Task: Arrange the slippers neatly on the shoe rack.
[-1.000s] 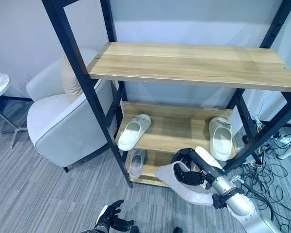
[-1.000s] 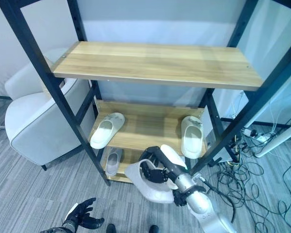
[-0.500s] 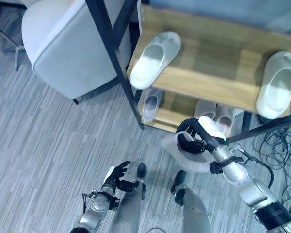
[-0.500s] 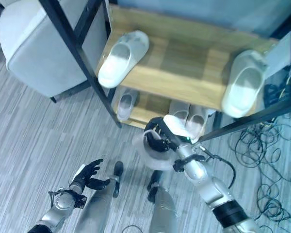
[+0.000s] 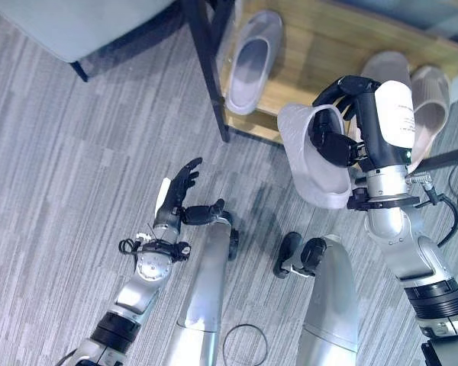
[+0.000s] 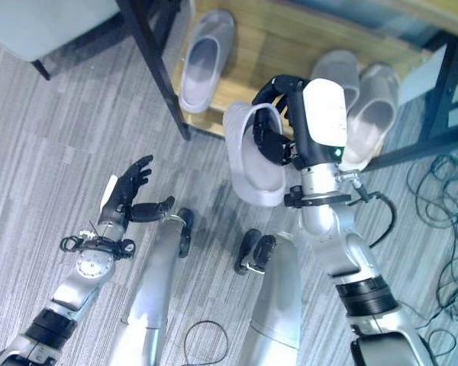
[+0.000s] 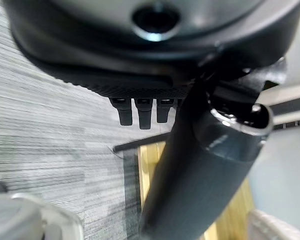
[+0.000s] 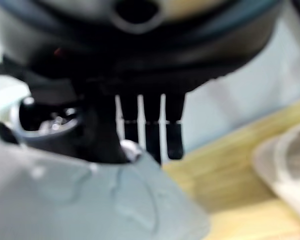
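Left eye view now looks much more steeply down than it did a second ago: the upper wooden shelf and most of the pale armchair have slid out past the top edge, which is the camera tilting, not the furniture moving. Against that shift, the right hand (image 5: 337,145) has lowered the pale grey soft foam slipper (image 5: 314,158) toward the grey striped carpet (image 5: 69,191); earlier the hand held it higher up by the rack, and now it sits lower, in front of the lowest light-wood shelf (image 5: 328,38) of the black-framed shoe rack (image 5: 208,69). The hand's dark thumb curls over the slipper's rim into its opening, with the fingers on the outside, clamping the wall between them. The slipper is tilted, its hollow facing the camera, its toe end pointing toward 11 o'clock and its rounded upper showing raised lines. In the right wrist view the same pale upper (image 8: 90,195) bulges just under the fingers (image 8: 155,130), with shelf wood beyond. On the bottom shelf, a single grey slipper (image 5: 252,61) lies at 11 o'clock from the held one, and a pair of pale slippers (image 5: 412,84) lies side by side at 2 o'clock, partly behind the right hand. The left hand (image 5: 175,194) hovers over the carpet at 8 o'clock, fingers spread and straight, holding nothing.
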Available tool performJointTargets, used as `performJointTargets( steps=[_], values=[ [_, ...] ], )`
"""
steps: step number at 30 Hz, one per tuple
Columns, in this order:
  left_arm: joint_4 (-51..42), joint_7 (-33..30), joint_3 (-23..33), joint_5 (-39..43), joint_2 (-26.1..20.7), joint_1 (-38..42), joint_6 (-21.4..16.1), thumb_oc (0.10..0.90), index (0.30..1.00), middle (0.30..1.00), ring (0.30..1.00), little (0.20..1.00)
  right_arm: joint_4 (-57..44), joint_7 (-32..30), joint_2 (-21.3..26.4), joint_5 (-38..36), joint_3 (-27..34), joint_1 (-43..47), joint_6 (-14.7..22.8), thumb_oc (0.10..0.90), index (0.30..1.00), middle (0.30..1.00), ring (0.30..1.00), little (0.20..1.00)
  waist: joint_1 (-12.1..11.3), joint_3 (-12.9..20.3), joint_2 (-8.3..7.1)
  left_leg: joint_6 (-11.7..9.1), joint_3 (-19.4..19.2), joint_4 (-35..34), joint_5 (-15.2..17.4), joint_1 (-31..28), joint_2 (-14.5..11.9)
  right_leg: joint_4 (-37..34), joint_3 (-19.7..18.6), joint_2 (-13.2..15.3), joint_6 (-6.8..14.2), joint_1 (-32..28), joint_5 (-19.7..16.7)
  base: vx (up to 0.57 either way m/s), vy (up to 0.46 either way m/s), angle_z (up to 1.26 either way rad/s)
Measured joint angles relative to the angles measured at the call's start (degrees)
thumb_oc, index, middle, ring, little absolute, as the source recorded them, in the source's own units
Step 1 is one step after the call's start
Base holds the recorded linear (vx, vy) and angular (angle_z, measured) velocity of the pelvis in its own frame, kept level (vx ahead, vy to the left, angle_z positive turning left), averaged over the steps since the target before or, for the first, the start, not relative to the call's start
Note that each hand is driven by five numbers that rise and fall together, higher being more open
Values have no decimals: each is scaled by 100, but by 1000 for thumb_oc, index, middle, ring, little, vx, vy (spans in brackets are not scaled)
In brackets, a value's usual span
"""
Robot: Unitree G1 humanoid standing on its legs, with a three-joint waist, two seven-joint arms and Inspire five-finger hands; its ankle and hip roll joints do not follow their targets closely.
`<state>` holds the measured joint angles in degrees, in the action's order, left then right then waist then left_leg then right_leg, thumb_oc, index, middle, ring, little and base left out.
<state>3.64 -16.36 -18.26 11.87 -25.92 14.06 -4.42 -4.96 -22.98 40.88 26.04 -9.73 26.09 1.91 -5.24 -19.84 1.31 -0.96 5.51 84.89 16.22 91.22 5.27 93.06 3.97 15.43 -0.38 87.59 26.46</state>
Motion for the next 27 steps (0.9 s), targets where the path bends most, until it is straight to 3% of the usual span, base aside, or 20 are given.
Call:
performJointTargets(
  steps=[1,3,4,6,7,11,12,15,17,20,27],
  values=[
    [-358,-49,5,5,-148,-31,-17,800,900,900,900,900,-35,-51,319,47,-4,88,11,400,300,300,300,300,44,-21,13,-16,-63,540,154,336,-14,559,-161,-3,-3,162,398,64,12,-17],
    [-638,-142,141,52,-160,95,-23,800,900,900,900,900,5,-62,740,99,-20,371,-222,400,300,300,300,300,31,-124,52,12,-95,1046,187,879,-10,1045,-256,-14,-66,733,438,35,15,-16],
    [-606,-173,127,69,-172,121,-18,800,900,900,900,900,38,-62,851,98,-115,426,-295,400,300,300,300,300,47,-259,61,27,-129,1159,186,842,-8,1152,-279,-25,-71,714,403,48,15,-12],
    [-614,-264,137,168,-217,202,-19,800,900,900,900,900,46,-56,1221,122,-370,614,-330,400,300,300,300,300,67,-862,53,83,-232,1369,359,389,-73,1359,-418,-46,-118,329,516,31,6,-13],
    [-613,-304,127,168,-241,161,-20,800,900,900,900,900,49,-58,1310,123,-502,670,-354,400,300,300,300,300,62,-926,83,47,-221,1446,391,338,-80,1399,-410,-79,-36,251,515,3,3,-23],
    [-744,-531,122,239,-543,184,-18,800,900,900,900,900,71,-84,1629,145,-963,1231,-384,400,300,300,300,300,-6,-1202,78,45,-171,1973,611,242,-146,1830,-478,-214,-132,185,639,35,-18,-19],
    [-810,-621,116,279,-613,224,-18,800,900,900,900,900,74,-89,1837,146,-1236,1605,-375,400,300,300,300,300,-73,-1203,76,-45,-151,2236,703,250,-132,2072,-538,-291,-104,206,709,39,-7,-25],
    [-1104,-774,114,285,-640,241,-40,800,900,900,900,900,51,-171,1980,147,-1389,2056,-369,400,300,300,300,300,-154,-1202,73,-96,-87,2417,746,248,-137,2214,-550,-322,-63,199,741,27,8,-14],
    [-1302,-840,14,295,-726,242,-52,800,900,900,900,900,14,-227,2294,151,-1864,2604,-350,400,300,300,300,300,-279,-1206,61,-81,-8,2665,868,201,-161,2356,-536,-409,-92,188,726,40,8,-35],
    [-1351,-871,-24,389,-710,235,-150,800,900,900,900,900,-238,-295,2396,152,-1908,2729,-262,400,300,300,300,300,-290,-1207,14,-157,76,2873,936,208,-127,2496,-491,-416,-59,139,763,43,13,-12],
    [-1340,-946,-54,396,-711,246,-150,800,900,900,900,900,-153,-372,2404,271,-2188,2815,-305,400,300,300,300,300,-299,-1208,-87,-82,40,3146,1126,243,-147,2750,-578,-415,16,129,952,42,12,1]
  ],
)
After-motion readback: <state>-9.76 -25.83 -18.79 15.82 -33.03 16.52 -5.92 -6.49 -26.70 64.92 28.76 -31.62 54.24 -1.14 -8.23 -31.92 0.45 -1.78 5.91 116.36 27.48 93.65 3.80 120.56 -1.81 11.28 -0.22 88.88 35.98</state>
